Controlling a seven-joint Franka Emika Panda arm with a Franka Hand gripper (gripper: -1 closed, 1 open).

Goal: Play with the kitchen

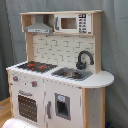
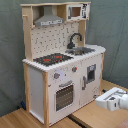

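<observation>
The kitchen is a tall white and light-wood toy standing upright, seen in both exterior views. It has a black-red hob, a black faucet over a sink, a grey hood and a microwave on top. The windowed oven door and two knobs face the second exterior view, and every door looks closed. My gripper is a white block low at the second exterior view's right. It is in front of the kitchen, a little apart from it and touching nothing.
The kitchen stands on a light wooden table with a seam between boards. A grey curtain hangs behind it. A pale rounded shape sits at the bottom left of the first exterior view.
</observation>
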